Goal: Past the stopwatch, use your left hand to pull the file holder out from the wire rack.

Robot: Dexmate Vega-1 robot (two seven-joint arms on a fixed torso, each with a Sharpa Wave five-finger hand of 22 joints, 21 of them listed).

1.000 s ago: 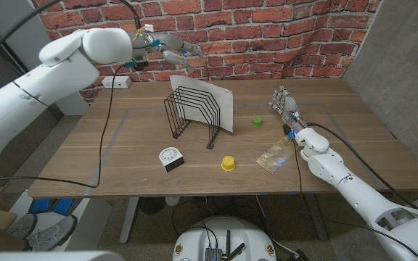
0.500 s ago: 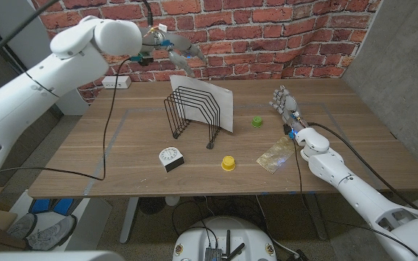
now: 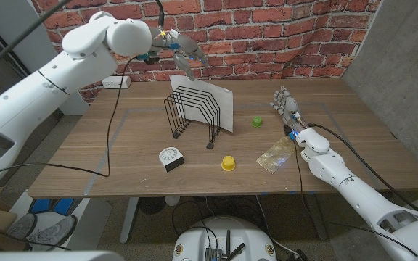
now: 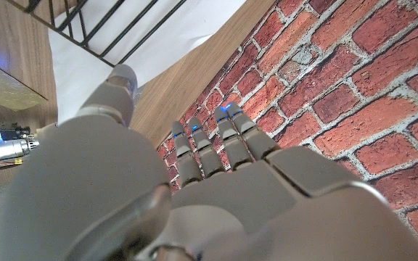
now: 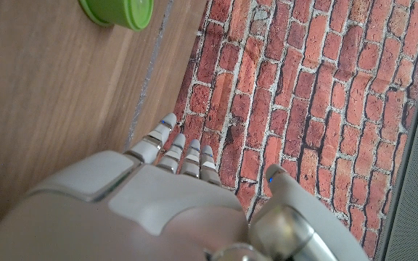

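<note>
A black wire rack stands mid-table with a white file holder leaning in its far slot; both also appear in the left wrist view, the rack over the white holder. My left hand hovers in the air above and just behind the holder's top corner, fingers apart, holding nothing; in the left wrist view my left hand points at the brick wall. A white stopwatch lies near the front. My right hand hovers on its edge above the table's right, empty.
A yellow cap, a green cap and a shiny foil wrapper lie on the table's right half. The brick wall runs close behind the rack. A black cable hangs from my left arm over the table's left side.
My left arm has turned the hand and lowered it slightly, keeping it just above the file holder's top corner. The right hand stayed still.
</note>
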